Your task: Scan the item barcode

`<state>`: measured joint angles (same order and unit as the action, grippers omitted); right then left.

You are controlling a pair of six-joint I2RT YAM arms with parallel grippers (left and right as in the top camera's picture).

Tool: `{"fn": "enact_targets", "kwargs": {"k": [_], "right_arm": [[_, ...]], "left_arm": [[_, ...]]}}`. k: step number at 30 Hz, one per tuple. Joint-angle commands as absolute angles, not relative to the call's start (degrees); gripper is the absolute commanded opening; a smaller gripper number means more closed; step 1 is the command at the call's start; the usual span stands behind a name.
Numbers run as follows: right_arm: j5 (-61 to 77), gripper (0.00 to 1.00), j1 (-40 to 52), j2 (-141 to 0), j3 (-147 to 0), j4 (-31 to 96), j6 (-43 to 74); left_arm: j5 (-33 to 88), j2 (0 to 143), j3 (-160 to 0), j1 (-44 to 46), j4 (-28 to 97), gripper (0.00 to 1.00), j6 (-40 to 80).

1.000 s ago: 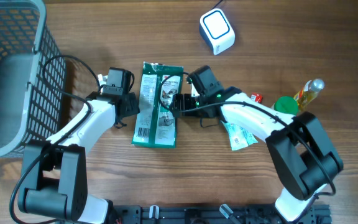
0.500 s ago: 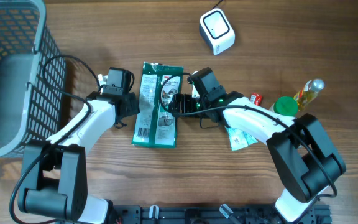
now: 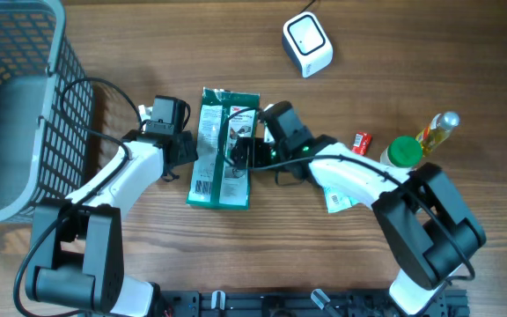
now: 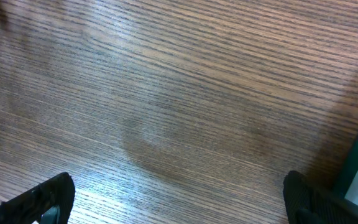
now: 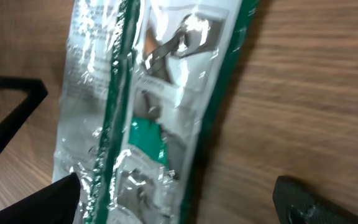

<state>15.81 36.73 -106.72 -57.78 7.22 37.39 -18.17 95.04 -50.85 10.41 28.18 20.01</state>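
On grained wood table (image 3: 429,53), flat crinkly foil packet (image 3: 211,150)

Green-and-silver foil packet (image 3: 223,148) and small white scanner (image 3: 307,44).
Lies flat and crinkled, shiny side up, long side pointing away from the robot, with white barcode label (image 3: 202,185) facing up at the near left corner. Sits well apart from scanner, a rounded box with square blue-edged top, further back and right.
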Motion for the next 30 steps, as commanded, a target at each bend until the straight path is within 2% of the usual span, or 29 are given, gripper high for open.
{"fn": "enact_targets", "kwargs": {"k": [1, 23, 30], "right_arm": [[12.67, 1.0, 37.6, -108.18, -56.86, 7.27, 40.25], [13.19, 1.0, 37.6, -109.3, -56.86, 6.46, 40.69], [13.19, 1.0, 37.6, -109.3, -56.86, 6.68, 40.62]], "left_arm": [[-18.9, 95.53, -51.66, 10.11, 28.03, 1.0, 19.92], [-18.83, 95.53, -51.64, 10.11, 27.97, 1.0, 19.97], [-5.87, 95.53, -51.66, 10.11, 21.67, 1.0, 19.94]]}}
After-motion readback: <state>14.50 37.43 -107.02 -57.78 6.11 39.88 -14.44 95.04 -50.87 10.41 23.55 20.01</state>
